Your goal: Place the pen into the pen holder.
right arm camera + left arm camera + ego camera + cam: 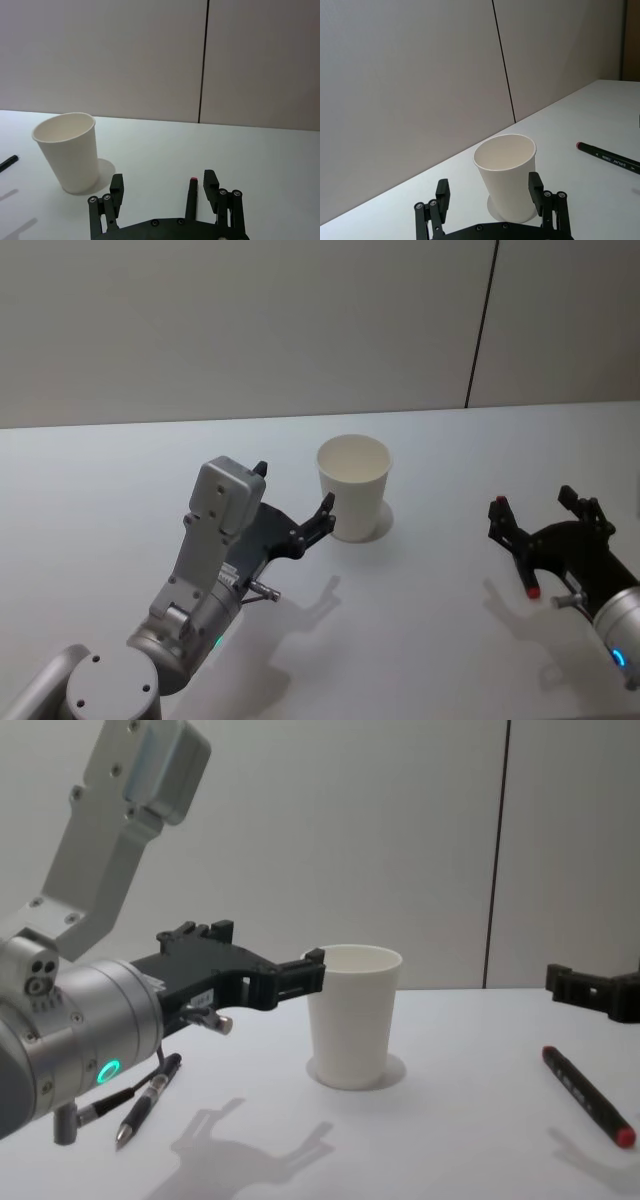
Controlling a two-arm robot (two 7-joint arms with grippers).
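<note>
The pen holder [354, 487] is a white paper cup standing upright mid-table. My left gripper [295, 490] hangs open just to its left, fingertips level with the cup's wall; in the left wrist view the cup [507, 175] stands just beyond the spread fingers [536, 186]. A black pen [585, 1095] with red ends lies flat on the table at the right. My right gripper [540, 508] is open over it, and in the right wrist view the pen [192, 192] lies between the fingers [210, 180], untouched.
A second, black pen [148, 1103] lies on the table under my left arm, left of the cup; its tip [8, 163] appears in the right wrist view. A grey wall with a dark seam [482, 325] closes the table's far edge.
</note>
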